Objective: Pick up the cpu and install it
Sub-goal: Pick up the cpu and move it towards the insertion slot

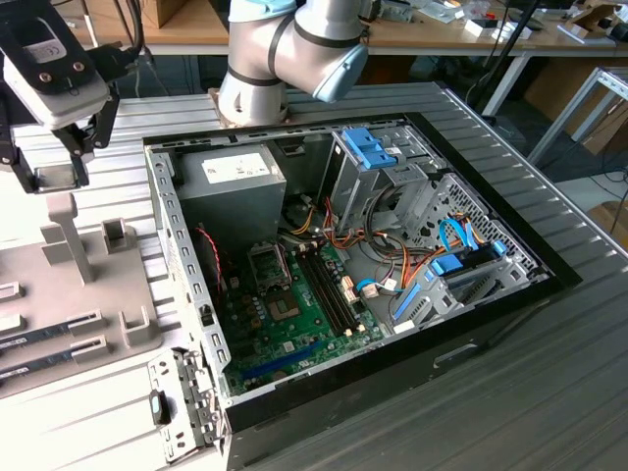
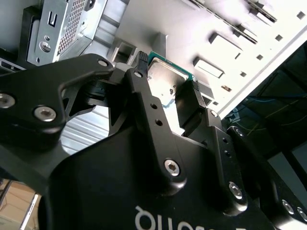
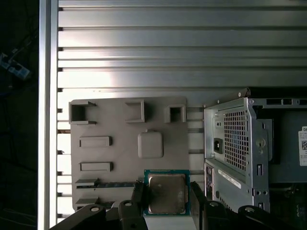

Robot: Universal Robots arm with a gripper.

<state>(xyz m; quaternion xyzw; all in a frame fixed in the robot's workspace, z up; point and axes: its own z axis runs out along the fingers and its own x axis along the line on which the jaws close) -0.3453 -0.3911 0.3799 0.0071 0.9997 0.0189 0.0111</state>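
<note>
My gripper is shut on the cpu, a small square chip with a silver-grey top and a thin green rim, gripped by two opposite edges between the black fingers. In the second wrist view the cpu sits between the fingertips of the gripper. In the exterior view the gripper hangs at the far left with the cpu, lifted above the grey fixture tray. The motherboard's open socket lies inside the computer case.
The tray has a bare square seat, upright holders and slots with dark memory sticks. The case holds a power supply, drive cages and loose cables. Its metal wall stands beside the tray.
</note>
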